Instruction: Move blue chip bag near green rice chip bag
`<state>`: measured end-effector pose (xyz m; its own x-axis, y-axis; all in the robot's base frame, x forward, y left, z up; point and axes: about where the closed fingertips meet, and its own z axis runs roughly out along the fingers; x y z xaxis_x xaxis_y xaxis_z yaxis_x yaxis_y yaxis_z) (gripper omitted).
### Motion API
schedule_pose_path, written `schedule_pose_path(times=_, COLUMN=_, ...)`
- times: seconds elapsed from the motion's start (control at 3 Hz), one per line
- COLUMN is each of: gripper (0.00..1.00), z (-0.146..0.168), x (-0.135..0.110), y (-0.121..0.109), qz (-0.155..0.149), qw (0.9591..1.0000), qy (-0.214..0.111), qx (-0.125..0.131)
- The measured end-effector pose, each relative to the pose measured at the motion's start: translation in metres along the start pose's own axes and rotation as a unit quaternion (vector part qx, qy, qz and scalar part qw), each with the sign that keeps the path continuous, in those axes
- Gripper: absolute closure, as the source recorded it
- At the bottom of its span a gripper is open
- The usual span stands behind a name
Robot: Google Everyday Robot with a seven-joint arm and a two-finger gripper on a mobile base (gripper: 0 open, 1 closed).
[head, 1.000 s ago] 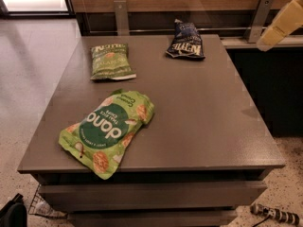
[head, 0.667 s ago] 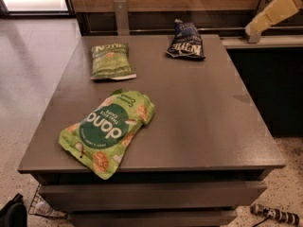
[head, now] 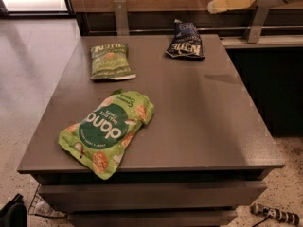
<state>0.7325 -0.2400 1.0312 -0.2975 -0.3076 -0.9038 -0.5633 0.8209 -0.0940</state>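
Observation:
The blue chip bag [head: 185, 41], dark navy with white block lettering, lies at the far right of the grey table [head: 199, 117]. The green rice chip bag [head: 108, 130], a large light-green pouch with a dark-green circle and white letters, lies at the front left of the table. My gripper [head: 217, 5], pale yellow, hangs in the air at the top right, above and to the right of the blue chip bag, apart from it and holding nothing.
A smaller dark-green chip bag [head: 110, 61] lies at the far left of the table. A wooden wall panel and a rail with metal posts [head: 120, 17] run behind the table. A dark counter [head: 265, 79] stands to the right. Speckled floor surrounds the table.
My gripper has moved left and slightly up, closer to the space above the blue chip bag. The bags have not moved.

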Motion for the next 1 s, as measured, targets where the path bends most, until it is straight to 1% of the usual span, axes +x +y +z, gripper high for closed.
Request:
schedule_pose_path(times=0.33, gripper=0.0, z=0.0, x=0.0, y=0.0, qz=0.0, qw=1.0, qy=0.0, qx=0.0)
schedule_pose_path(times=0.67, gripper=0.0, z=0.022, x=0.005, y=-0.002, qz=0.012, qw=0.9999, qy=0.011, qx=-0.006)
schedule_pose_path(times=1.0, gripper=0.0, z=0.096, x=0.035, y=-0.007, qz=0.036, qw=0.9972, qy=0.064, qx=-0.003)
